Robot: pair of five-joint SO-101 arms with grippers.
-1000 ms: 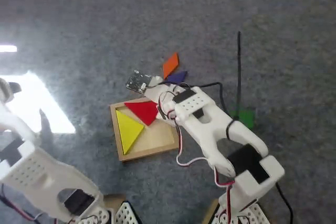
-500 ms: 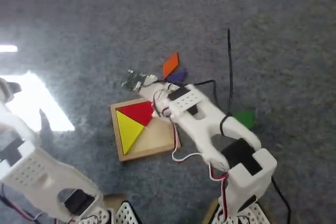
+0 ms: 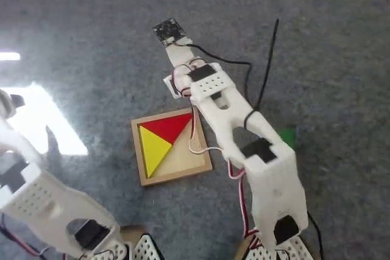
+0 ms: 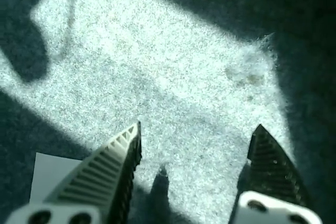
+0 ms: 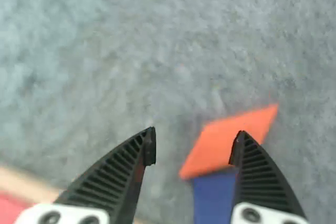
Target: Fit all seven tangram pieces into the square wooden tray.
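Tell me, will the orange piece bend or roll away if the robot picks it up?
Probably not: the orange piece looks flat with straight edges, so it should stay stiff and not roll. It lies low on the fuzzy carpet, so gripping its thin edge may be tricky.

**Colours in the high view.** Table covering (image 3: 85, 47): mottled grey, with a white glare patch (image 3: 42, 120) at one side. Tray (image 3: 177, 176): pale natural wood. It holds a red triangle (image 3: 170, 127) and a yellow triangle (image 3: 152, 149). Green piece (image 3: 287, 136): lies on the grey. Right arm (image 3: 244, 144) and left arm (image 3: 42, 205): white. Cables (image 3: 270, 59): black.

**Right wrist view.** Right gripper (image 5: 196, 132): ribbed black fingers (image 5: 121, 177). Orange piece (image 5: 218, 145) and dark blue piece (image 5: 212, 198): plain, unpatterned.

**Left wrist view.** Left gripper (image 4: 198, 126): one ribbed pale-grey finger, one black. The grey covering appears speckled where lit.
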